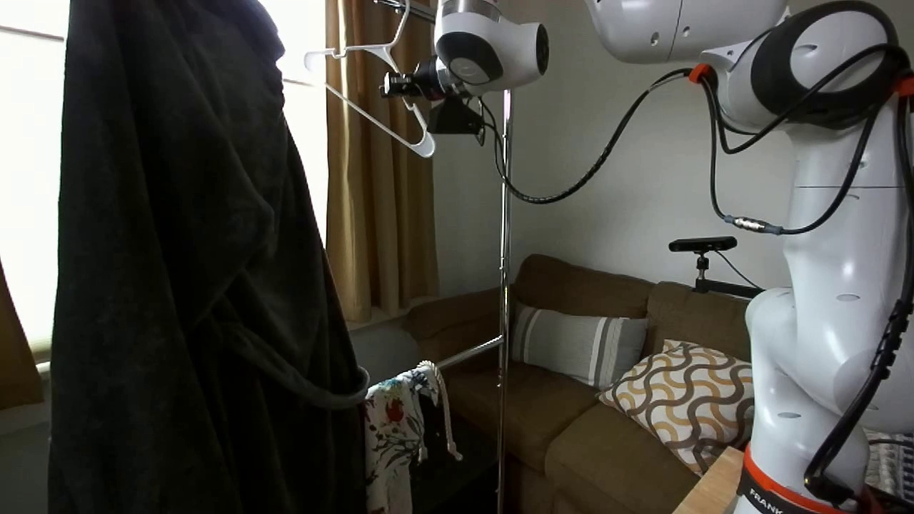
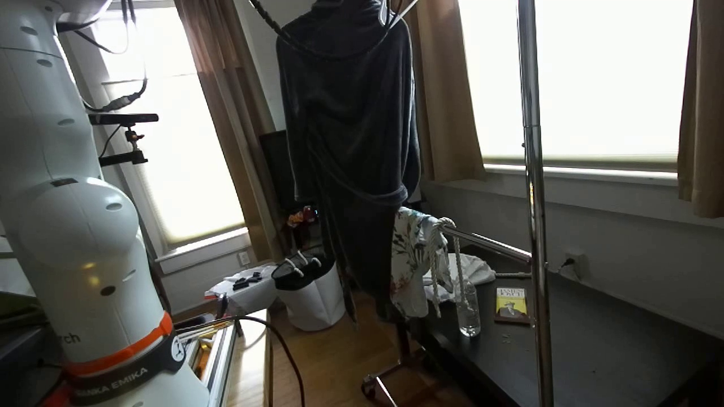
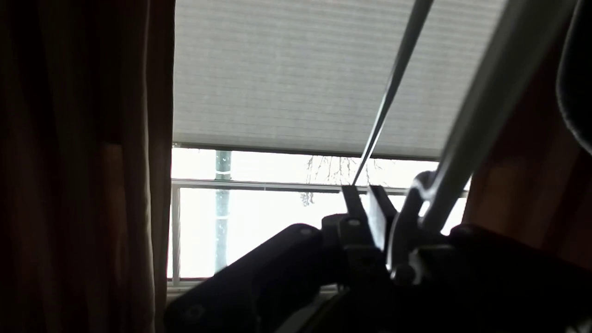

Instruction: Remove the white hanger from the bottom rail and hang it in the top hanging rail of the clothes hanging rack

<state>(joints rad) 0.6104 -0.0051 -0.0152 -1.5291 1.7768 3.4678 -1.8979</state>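
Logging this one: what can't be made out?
White hanger: hook end cut off by the top edge in an exterior view, so its seat on the top rail is unclear.
Gripper: whether it holds the hanger, shadowed in the wrist view.
Dark robe: top cut off by the frame in both exterior views.
Book: fine print too small in an exterior view.

Striped cushion (image 1: 571, 346) and wavy-patterned cushion (image 1: 685, 400) on a brown sofa (image 1: 550, 407)

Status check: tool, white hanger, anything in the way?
Tool at white hanger, fingertips slightly apart, hold unclear. Hanger up by top rail, can't see if hooked. Dark robe nearby, may crowd it.
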